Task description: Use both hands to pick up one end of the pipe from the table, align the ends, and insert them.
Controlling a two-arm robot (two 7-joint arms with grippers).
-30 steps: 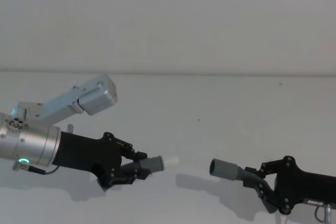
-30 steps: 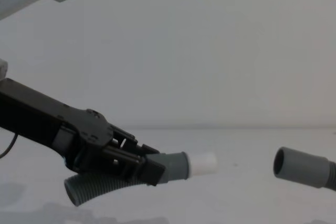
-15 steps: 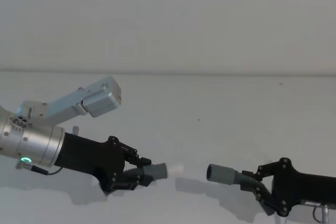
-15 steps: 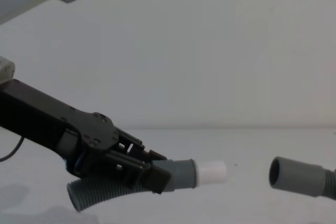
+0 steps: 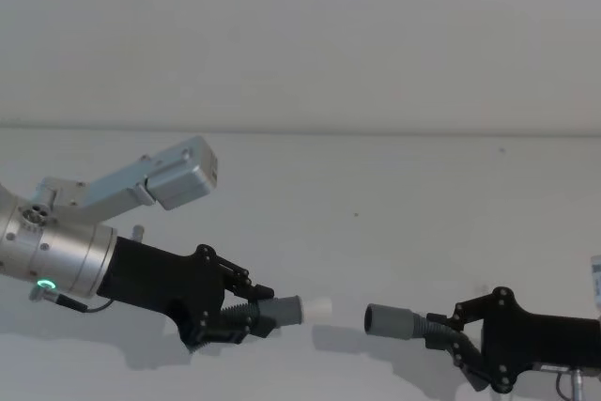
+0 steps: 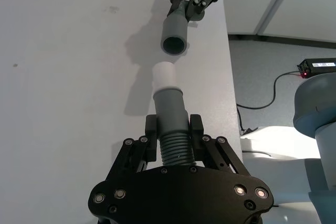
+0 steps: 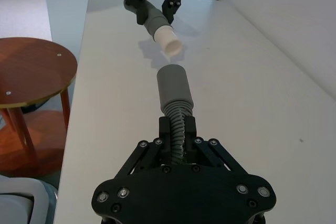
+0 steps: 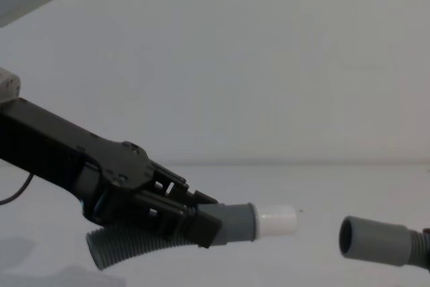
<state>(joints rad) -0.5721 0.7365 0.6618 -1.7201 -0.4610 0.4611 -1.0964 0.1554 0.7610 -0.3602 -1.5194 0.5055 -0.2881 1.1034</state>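
The pale, bare worktop (image 5: 376, 194) spreads across the head view, and both ends of the hose are held just above it near its 6 o'clock edge. The silver left arm (image 5: 56, 260) reaches in from 8 o'clock. Its black left gripper (image 5: 246, 315) is clamped about a third open on the rear of one smooth cuff, where it meets the ribs. The right gripper (image 5: 449, 331) comes in from 4 o'clock and grips the ribs behind the other cuff. The hose (image 8: 127, 243) is dark grey and corrugated, and in the chest view a short tail of it sticks out below the left gripper. It looks light and floppy along its length, so only the short stretch ahead of each gripper should steer truly. The ribs give a sure hold, while the smooth cuffs look stiff and more likely to slip. The left cuff (image 5: 285, 309) carries a narrower white spigot (image 5: 319, 308) pointing toward 3 o'clock. The right cuff (image 5: 390, 322) is an open socket facing 9 o'clock. The two ends are near each other but apart. The socket seems to sit slightly lower than the spigot, so a small correction is probably needed before pushing them together.
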